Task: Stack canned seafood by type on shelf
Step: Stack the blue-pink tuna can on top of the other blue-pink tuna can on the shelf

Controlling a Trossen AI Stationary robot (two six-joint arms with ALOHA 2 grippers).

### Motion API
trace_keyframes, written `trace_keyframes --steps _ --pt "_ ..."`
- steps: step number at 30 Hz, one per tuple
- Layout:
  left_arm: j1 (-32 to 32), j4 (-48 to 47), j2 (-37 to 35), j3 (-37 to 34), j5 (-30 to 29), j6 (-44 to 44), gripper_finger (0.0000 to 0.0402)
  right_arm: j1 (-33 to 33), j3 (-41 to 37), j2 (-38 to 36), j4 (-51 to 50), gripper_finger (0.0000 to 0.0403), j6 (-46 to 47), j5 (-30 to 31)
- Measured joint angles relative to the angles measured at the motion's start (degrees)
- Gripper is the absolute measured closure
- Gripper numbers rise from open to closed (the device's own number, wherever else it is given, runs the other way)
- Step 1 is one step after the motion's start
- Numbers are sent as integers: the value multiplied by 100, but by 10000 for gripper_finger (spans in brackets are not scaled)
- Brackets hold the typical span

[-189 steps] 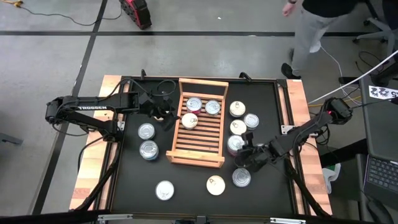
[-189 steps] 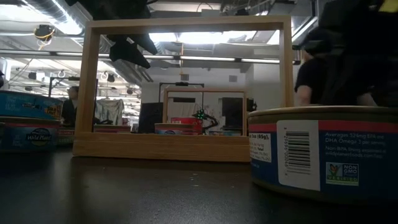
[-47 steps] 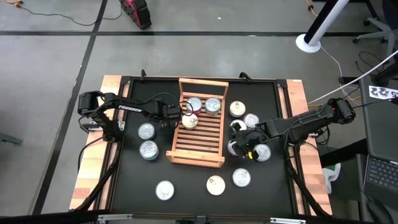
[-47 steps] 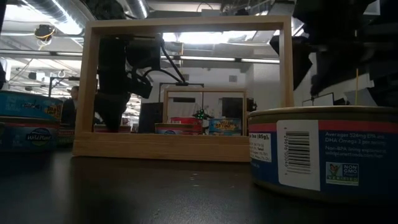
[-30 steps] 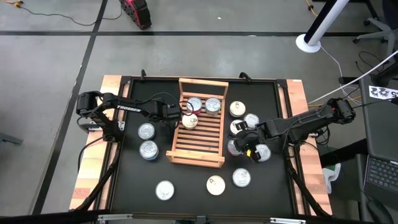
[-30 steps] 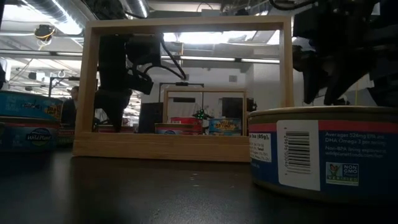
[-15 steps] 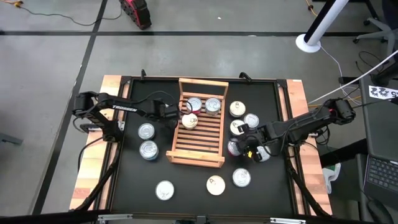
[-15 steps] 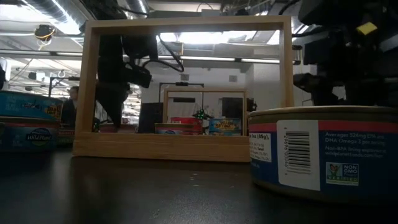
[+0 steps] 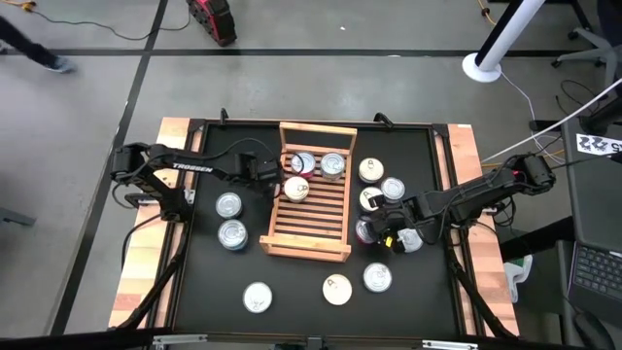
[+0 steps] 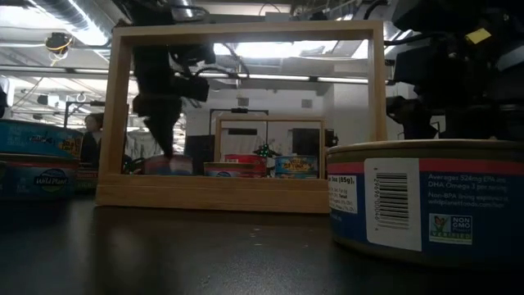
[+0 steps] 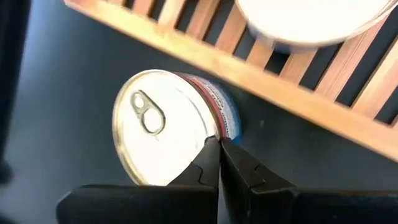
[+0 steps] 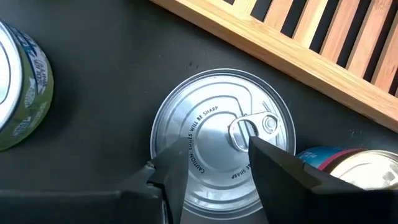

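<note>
Hovering over a silver tin (image 12: 222, 138) on the black counter (image 9: 292, 292), just beside the wooden shelf (image 9: 309, 194), the right claw (image 12: 214, 162) is spreading its fingers wide. The left claw (image 11: 217, 155) is squeezing tight, fingers together, above a red-and-blue tin (image 11: 168, 127) that is probably touching the shelf's edge.

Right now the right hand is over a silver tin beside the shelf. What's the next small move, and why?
Probably lower the right hand slightly and close on the silver tin. Its fingers are open and straddle the lid, and the tin sits on the table beside the shelf, not on it. The left hand is shut at the shelf's opposite side.
</note>
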Motion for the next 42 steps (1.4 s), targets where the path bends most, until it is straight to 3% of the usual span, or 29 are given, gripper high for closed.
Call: trace_keyframes --steps 23,33,42 --pt "-232 18 -13 1039 170 137 401 0 0 0 66 237 -22 0" --pt "-890 724 -13 1073 214 151 401 0 0 0 68 237 -28 0" --pt "-885 925 81 975 175 426 402 0 0 0 86 237 -26 0"
